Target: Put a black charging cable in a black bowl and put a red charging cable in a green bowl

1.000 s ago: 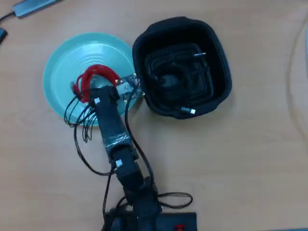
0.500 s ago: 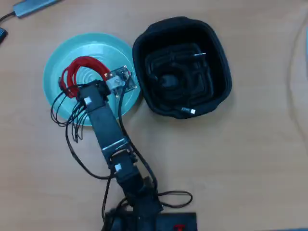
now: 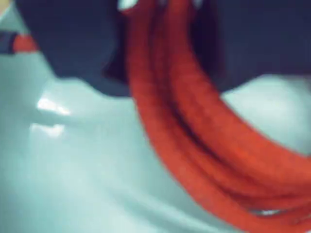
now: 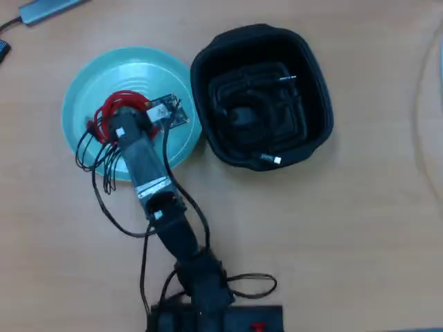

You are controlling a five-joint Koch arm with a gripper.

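Red coiled charging cable (image 3: pixel 194 131) hangs clamped in the jaws over the pale mint-green ridged dish (image 4: pixel 83 90); release comes next, the black cable (image 4: pixel 242 111) already lying in its black bowl (image 4: pixel 315 83).

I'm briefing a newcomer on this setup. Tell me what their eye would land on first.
First, the red charging cable, a bright coil over the middle of the green bowl at the left of the overhead view, with the arm's gripper right on it. Next, the black bowl to its right, with the black charging cable lying inside.
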